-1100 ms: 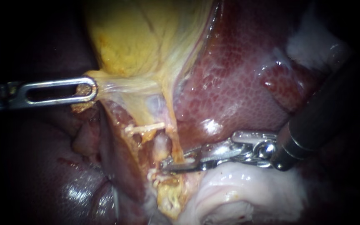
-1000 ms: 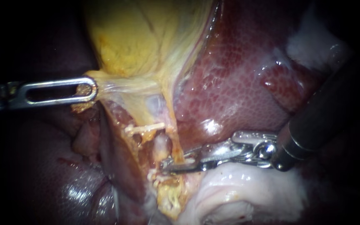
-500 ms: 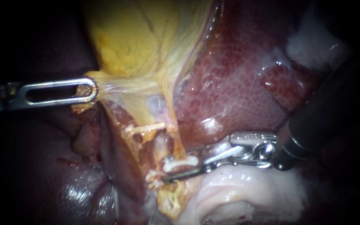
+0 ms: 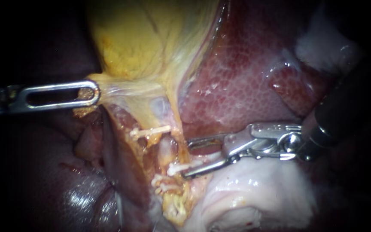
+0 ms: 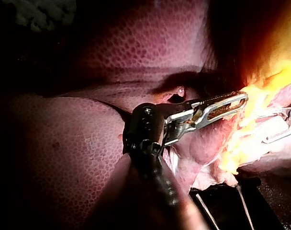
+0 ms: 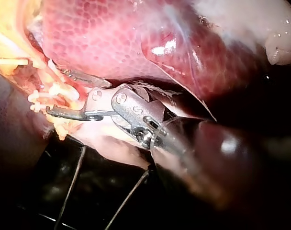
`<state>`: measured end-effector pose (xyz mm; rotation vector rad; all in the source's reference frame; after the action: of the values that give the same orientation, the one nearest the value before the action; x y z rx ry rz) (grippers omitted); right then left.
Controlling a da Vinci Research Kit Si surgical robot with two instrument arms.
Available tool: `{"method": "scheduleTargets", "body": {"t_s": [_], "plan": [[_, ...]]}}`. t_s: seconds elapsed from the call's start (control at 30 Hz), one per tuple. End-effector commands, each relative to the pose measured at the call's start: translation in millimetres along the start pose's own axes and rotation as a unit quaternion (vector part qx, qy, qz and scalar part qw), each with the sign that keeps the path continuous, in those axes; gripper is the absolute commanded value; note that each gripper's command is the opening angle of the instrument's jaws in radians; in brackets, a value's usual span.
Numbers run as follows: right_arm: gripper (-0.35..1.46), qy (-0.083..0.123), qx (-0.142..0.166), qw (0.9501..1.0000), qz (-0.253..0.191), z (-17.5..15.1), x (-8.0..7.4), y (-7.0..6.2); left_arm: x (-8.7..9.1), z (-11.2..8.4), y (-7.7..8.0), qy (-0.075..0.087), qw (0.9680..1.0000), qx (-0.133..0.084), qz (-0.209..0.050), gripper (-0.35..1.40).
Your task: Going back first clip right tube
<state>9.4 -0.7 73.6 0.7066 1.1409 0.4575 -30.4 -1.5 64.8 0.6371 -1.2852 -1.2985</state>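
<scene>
Clip [image 4: 179,168] sits on the tube [image 4: 166,150]; backing-off step: my right instrument [image 4: 187,159], hand spread and empty, must retreat straight.

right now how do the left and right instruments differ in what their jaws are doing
The left instrument has its jaws shut on the edge of the gallbladder; the right instrument has its jaws open, gripping nothing. The left instrument's jaw shows a long slot and lies level; the right instrument's jaws are slim, spread beside a white clip on a tube. Both are shiny metal.
</scene>
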Motion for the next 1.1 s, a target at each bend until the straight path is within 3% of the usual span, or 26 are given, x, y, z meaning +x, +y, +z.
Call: {"method": "scheduleTargets", "body": {"t_s": [0.03,0.27,0.4,0.57,0.7,0.93,1.1], "plan": [[0.6,0.004,-0.003,1.0,-0.002,-0.9,0.6,-0.3,0.1,0.0,0.1,0.0,1.0,0.0,0.0,-0.35],[0.6,0.031,-0.013,0.9992,-0.023,-7.0,6.0,-2.6,0.1,0.2,0.0,0.0,1.0,-0.001,0.0,-0.35],[0.6,0.041,-0.016,0.9986,-0.03,-9.3,7.6,-3.3,0.3,0.4,0.0,-0.002,1.0,-0.003,0.001,-0.35],[0.6,0.043,-0.017,0.9985,-0.029,-10.1,8.0,-3.8,1.4,1.5,0.2,-0.001,1.0,0.0,0.004,-0.35],[0.6,0.044,-0.017,0.9984,-0.029,-9.9,7.8,-3.9,4.2,4.5,0.8,0.009,0.9998,0.005,0.015,-0.35],[0.6,0.044,-0.017,0.9985,-0.029,-9.9,7.9,-4.3,7.3,9.8,1.3,0.024,0.9994,0.008,0.023,-0.35],[0.6,0.044,-0.017,0.9985,-0.029,-9.9,7.9,-4.4,8.3,10.9,2.0,0.028,0.9992,0.008,0.027,-0.35]]}}
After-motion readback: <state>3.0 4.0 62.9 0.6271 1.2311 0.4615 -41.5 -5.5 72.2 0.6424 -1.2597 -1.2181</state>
